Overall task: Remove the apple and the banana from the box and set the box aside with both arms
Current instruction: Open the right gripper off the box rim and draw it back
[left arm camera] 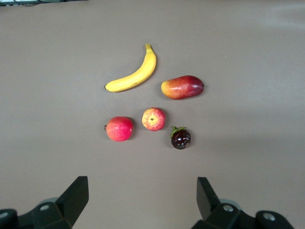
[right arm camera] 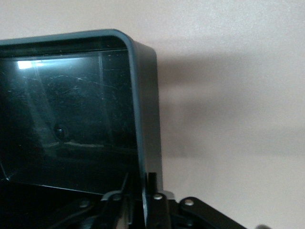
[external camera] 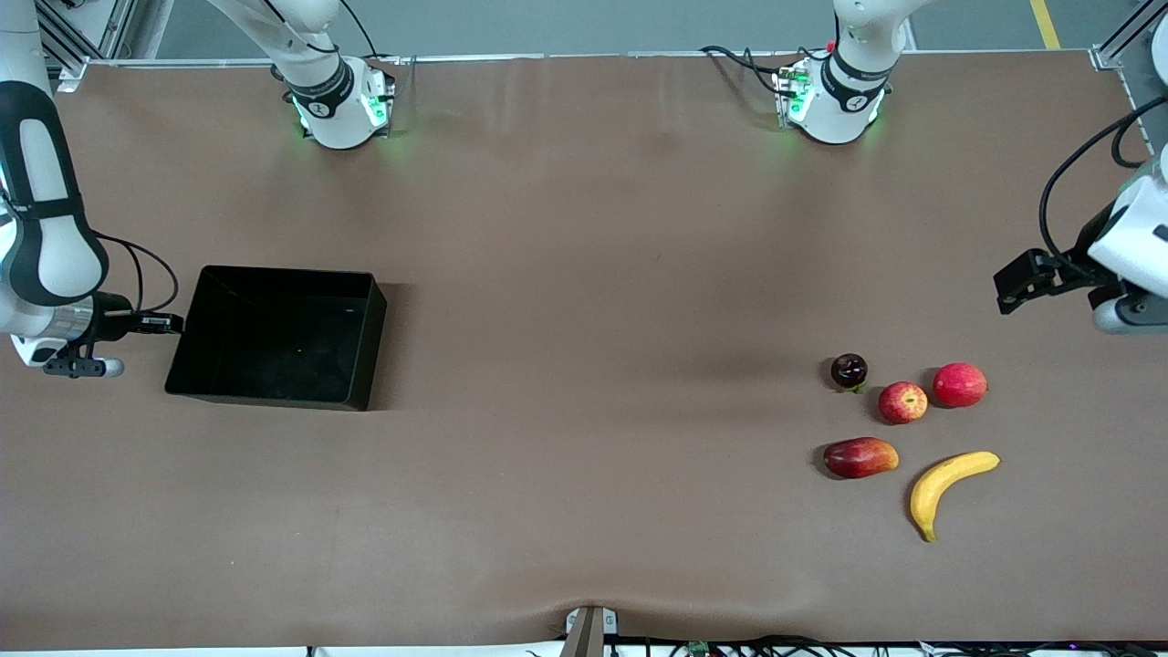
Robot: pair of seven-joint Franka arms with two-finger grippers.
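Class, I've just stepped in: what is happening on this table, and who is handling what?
The black box sits empty toward the right arm's end of the table, and the right gripper is at its end wall, fingers straddling the rim. The apple and banana lie on the table at the left arm's end, among a mango-like fruit, a plain red fruit and a dark small fruit. The left gripper waits open above that group, holding nothing.
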